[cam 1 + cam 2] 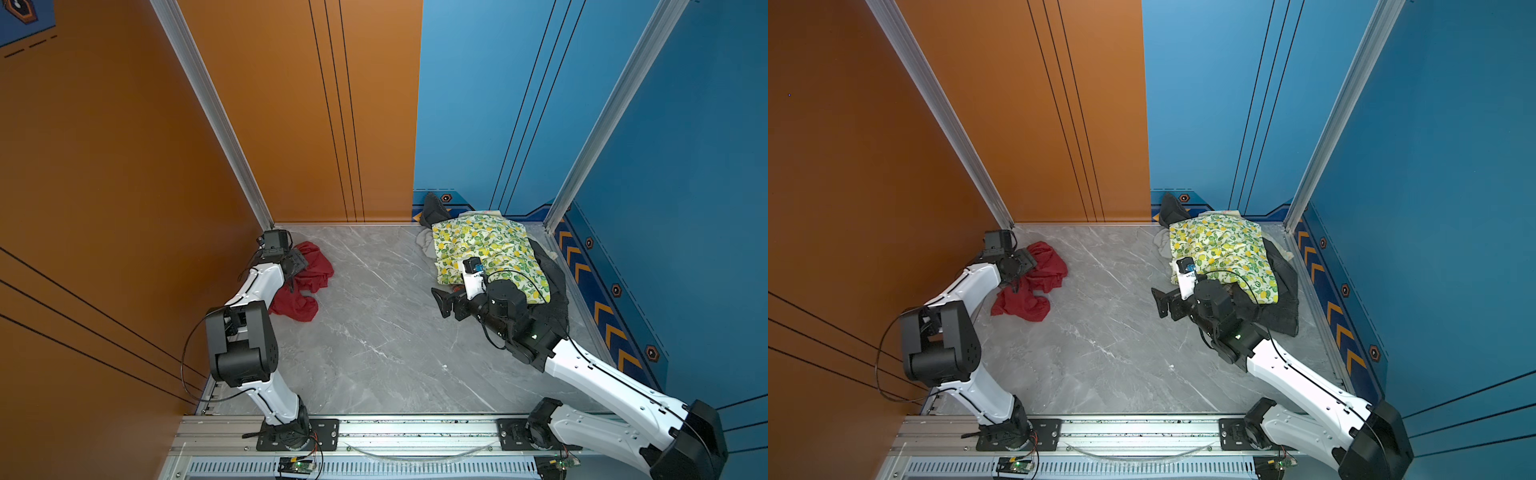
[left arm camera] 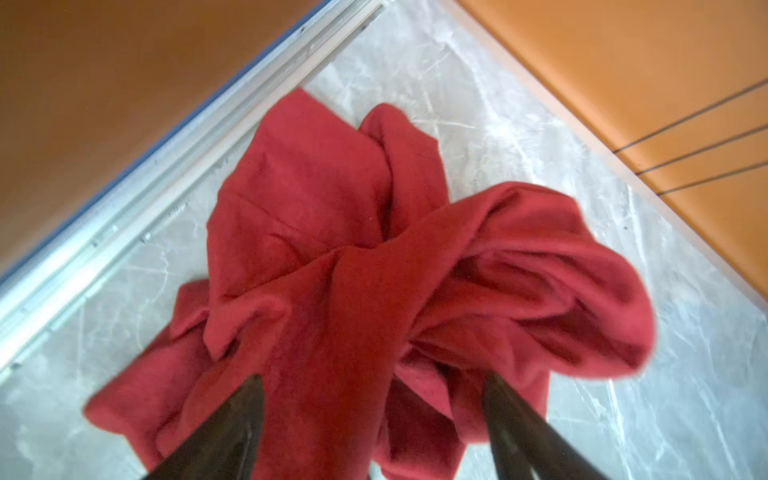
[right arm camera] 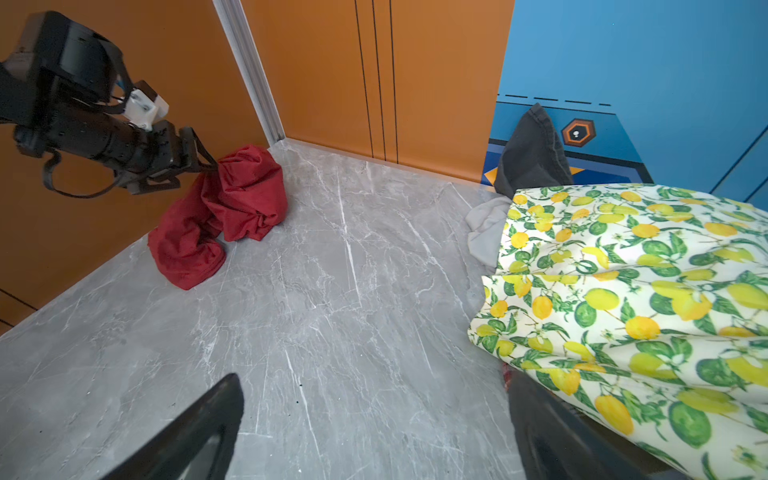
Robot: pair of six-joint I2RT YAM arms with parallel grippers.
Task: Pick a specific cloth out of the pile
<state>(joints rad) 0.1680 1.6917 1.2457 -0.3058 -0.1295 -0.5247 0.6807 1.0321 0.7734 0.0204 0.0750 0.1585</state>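
- My left gripper (image 2: 374,377) has its jaws spread and clamps nothing. The cloth (image 3: 245,195) bunches between its fingers (image 2: 232,419), in the corner by the orange wall (image 1: 124,166). Lifting away could snag a fold and drag it along.
- The cloth lies on the table (image 1: 374,332), well apart from the pile (image 1: 490,249). A careless sweep could push it back.
- My right gripper (image 3: 376,376) is spread and empty, just beside the lemon-print cloth (image 3: 623,291). Moving off could catch that edge and pull the pile.
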